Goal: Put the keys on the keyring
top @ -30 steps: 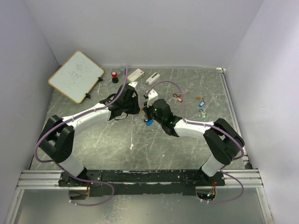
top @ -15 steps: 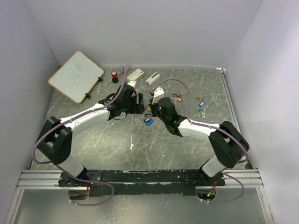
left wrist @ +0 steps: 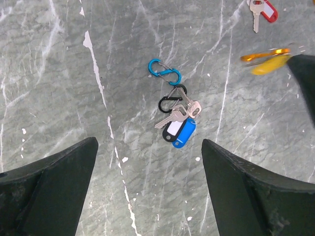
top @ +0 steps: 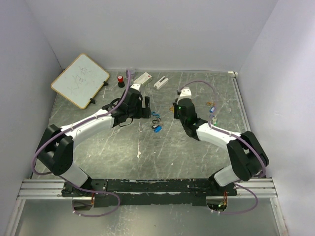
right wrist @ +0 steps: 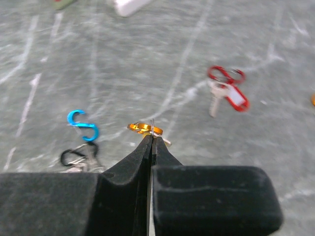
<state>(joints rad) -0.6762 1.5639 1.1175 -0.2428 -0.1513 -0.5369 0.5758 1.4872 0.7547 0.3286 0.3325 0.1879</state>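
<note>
My left pincer (left wrist: 150, 182) stands spread wide and holds nothing. On the table (left wrist: 59, 73) straight below it, a little ahead of the gap between its fingers, lies the blue key (left wrist: 181, 132) with silver keys (left wrist: 172, 117) on a black clip (left wrist: 170, 101). A blue S-clip (left wrist: 164, 72) lies just beyond that. My right pincer (right wrist: 150, 140) is pinched fully shut on the orange clip (right wrist: 141, 129). A yellow key (left wrist: 268, 64) seems to hang from that clip, though it is blurred there and I cannot be sure. The red key (right wrist: 229, 93) lies ahead and to the right of that tip, well apart.

I judge I am partway through gathering: blue is hooked on, orange is in hand, red is untouched. Next I must let the orange clip go on the right, away from the black one, with my left staying open.
</note>
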